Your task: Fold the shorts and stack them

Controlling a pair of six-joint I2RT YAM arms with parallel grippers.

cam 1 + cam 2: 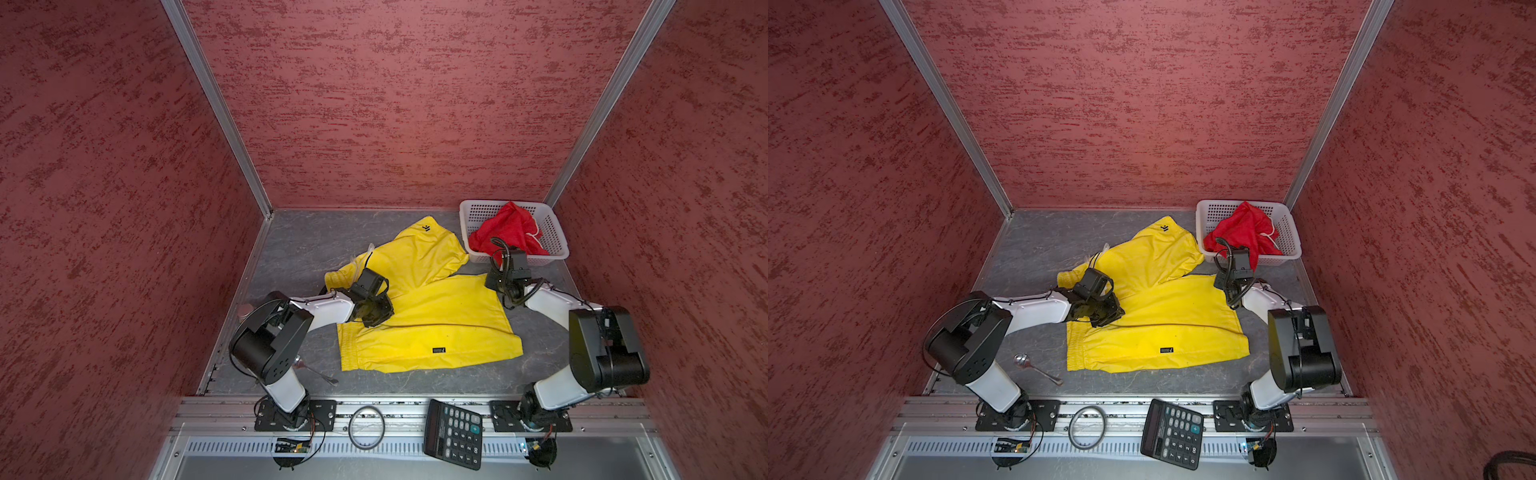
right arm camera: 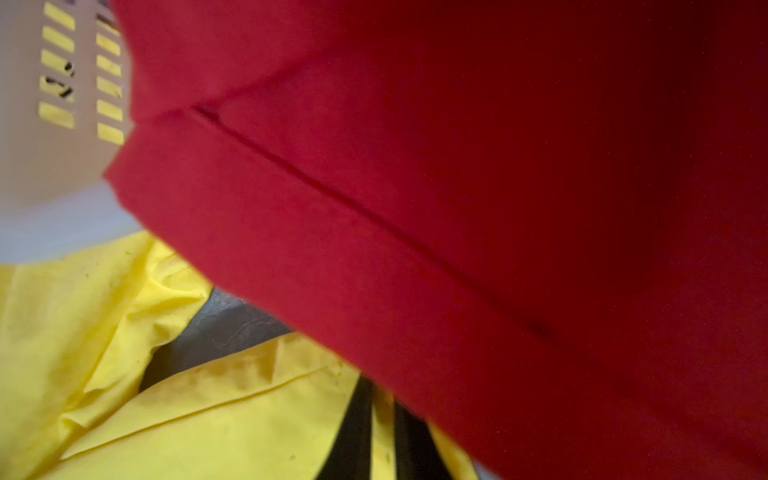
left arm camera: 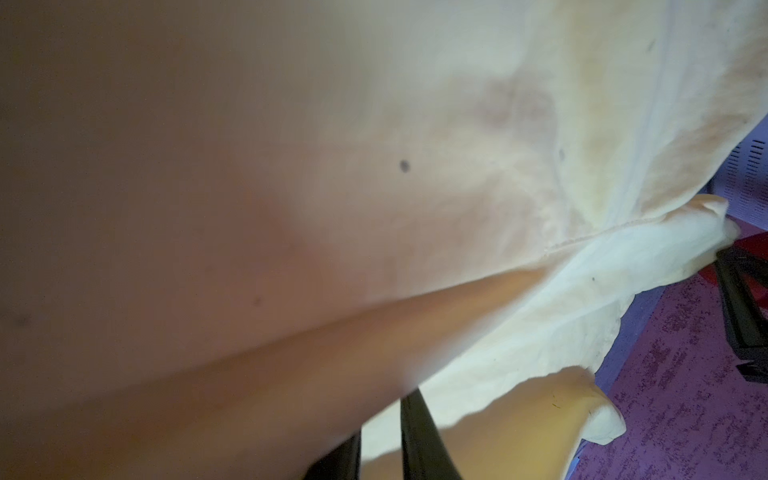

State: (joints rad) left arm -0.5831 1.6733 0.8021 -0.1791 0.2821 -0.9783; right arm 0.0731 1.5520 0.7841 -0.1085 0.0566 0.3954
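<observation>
Tbl: yellow shorts spread, red shorts in basket.

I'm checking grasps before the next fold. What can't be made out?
Left gripper: jaws hidden under its own body in both top views; left wrist view blurred against the yellow shorts.
Right gripper: jaws hidden likewise; red shorts fill most of the right wrist view.
Dark label: text too small, top views.

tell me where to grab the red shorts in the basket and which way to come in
Probably the raised fold at the top of the red shorts, pinched from straight above. They lie crumpled in the white basket, whose walls block a sideways approach, and that peak seems to rise over the rim, so it can be pinched without touching plastic.
</observation>
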